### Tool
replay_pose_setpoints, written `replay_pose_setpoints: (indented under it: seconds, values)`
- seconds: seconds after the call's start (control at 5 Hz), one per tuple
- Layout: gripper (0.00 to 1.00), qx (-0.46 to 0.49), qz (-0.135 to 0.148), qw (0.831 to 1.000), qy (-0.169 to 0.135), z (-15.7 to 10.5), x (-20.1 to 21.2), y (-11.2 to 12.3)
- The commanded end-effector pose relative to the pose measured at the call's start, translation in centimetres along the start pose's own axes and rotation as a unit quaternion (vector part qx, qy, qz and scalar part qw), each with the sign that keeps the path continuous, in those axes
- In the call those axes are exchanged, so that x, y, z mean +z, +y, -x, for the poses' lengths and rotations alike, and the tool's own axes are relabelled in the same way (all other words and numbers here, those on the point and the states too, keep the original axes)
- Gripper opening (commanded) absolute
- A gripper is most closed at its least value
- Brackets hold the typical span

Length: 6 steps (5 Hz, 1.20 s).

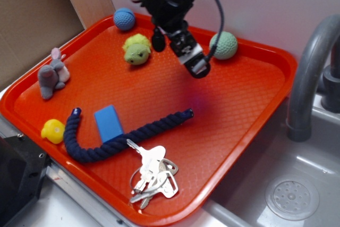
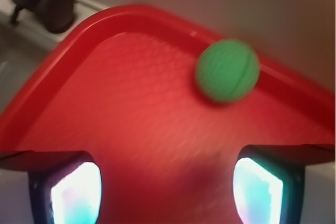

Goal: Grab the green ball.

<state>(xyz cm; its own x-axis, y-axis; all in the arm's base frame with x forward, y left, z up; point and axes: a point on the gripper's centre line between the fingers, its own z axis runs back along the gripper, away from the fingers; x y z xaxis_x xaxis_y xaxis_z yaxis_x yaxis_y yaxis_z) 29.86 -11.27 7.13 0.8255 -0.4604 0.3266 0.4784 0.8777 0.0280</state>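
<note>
Presently the green ball (image 1: 223, 45) (image 2: 228, 70) rests against the far rim of the red tray (image 1: 249, 104) (image 2: 79, 77), near the corner by the grey faucet (image 1: 308, 78). Gripper (image 1: 197, 67) (image 2: 167, 192) hangs above the tray just beside the ball, not touching; jaws spread wide, nothing between them. Wrist view blurred.
</note>
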Motion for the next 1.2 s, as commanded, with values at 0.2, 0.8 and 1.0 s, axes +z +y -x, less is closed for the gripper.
replay_pose_setpoints:
  seconds: [0.2,0.8,1.0]
  values:
    - [1.0,0.022,-0.023,0.997,-0.064,-3.5,-2.4,4.0]
    - [0.0,0.037,0.016,0.995,-0.094,-4.5,-5.0,2.6]
    - [0.0,0.02,0.003,0.995,-0.098,-4.9,-4.5,2.5]
